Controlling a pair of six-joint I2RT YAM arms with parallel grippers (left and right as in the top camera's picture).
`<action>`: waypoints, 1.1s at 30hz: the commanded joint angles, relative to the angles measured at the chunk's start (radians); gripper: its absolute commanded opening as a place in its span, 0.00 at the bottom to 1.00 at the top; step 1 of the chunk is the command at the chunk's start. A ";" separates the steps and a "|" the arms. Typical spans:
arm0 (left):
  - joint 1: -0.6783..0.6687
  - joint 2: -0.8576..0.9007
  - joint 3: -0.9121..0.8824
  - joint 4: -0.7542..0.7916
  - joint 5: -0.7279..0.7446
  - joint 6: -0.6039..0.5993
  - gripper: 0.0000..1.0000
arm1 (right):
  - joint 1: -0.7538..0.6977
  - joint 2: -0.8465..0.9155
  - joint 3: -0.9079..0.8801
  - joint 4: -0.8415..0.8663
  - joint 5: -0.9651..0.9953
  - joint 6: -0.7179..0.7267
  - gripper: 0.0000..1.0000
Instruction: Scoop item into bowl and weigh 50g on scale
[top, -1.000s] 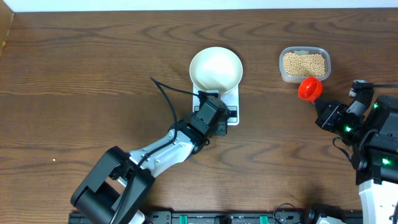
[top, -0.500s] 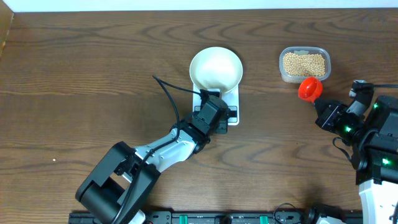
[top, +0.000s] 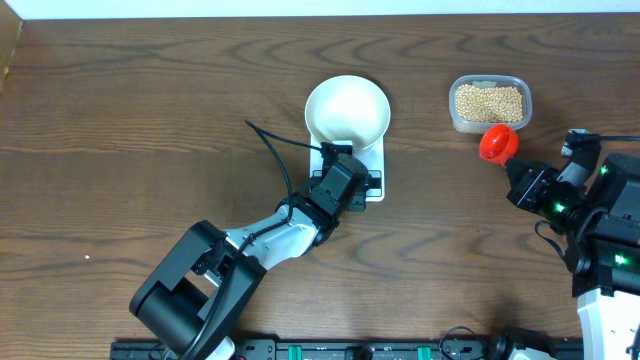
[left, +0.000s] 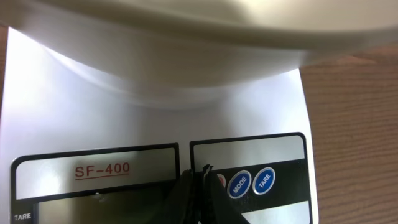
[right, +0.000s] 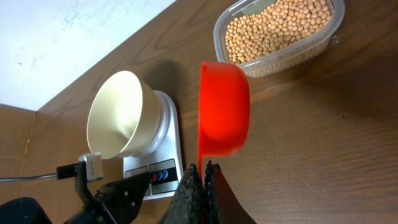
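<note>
Left end effector (left: 200, 186): closed, empty, tips pressing by the scale's (left: 124, 112) red button (left: 219, 180).
Right end effector (right: 202, 180): clamping the red scoop (right: 224, 107), hovering beside the clear tub (right: 219, 37) of soybeans (right: 280, 31).
Bowl (top: 347, 110): sitting empty on the scale.
Change: only the left arm (top: 270, 225) is shifting slightly; scooping is probably still waiting on scale setup.

Both arms parked mid-job, both grippers clamped tight

Seen from overhead, the left arm (top: 265, 240) starts at about 7 o'clock on the near edge and stretches flat out toward 1 o'clock, ending near the middle of the table. The left gripper (left: 199, 183) has its fingers pinched together with no gap, tips right down at the scale (left: 155, 112) front panel, can't tell if they actually touch. The right arm (top: 600, 230) sits bunched up at roughly 4 o'clock, wrist aimed toward 10 o'clock. The right gripper (right: 200, 174) is closed tight on the thin handle of a red scoop (right: 224, 106), held up off the table.
</note>
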 joint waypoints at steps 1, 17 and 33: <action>-0.001 0.016 -0.002 0.002 -0.019 0.018 0.07 | -0.007 -0.002 0.016 -0.001 0.004 -0.020 0.01; -0.001 0.017 -0.002 0.002 0.040 0.018 0.07 | -0.007 -0.002 0.016 -0.001 0.016 -0.020 0.01; -0.002 0.018 -0.002 -0.002 0.045 0.029 0.07 | -0.007 -0.002 0.016 -0.001 0.015 -0.019 0.01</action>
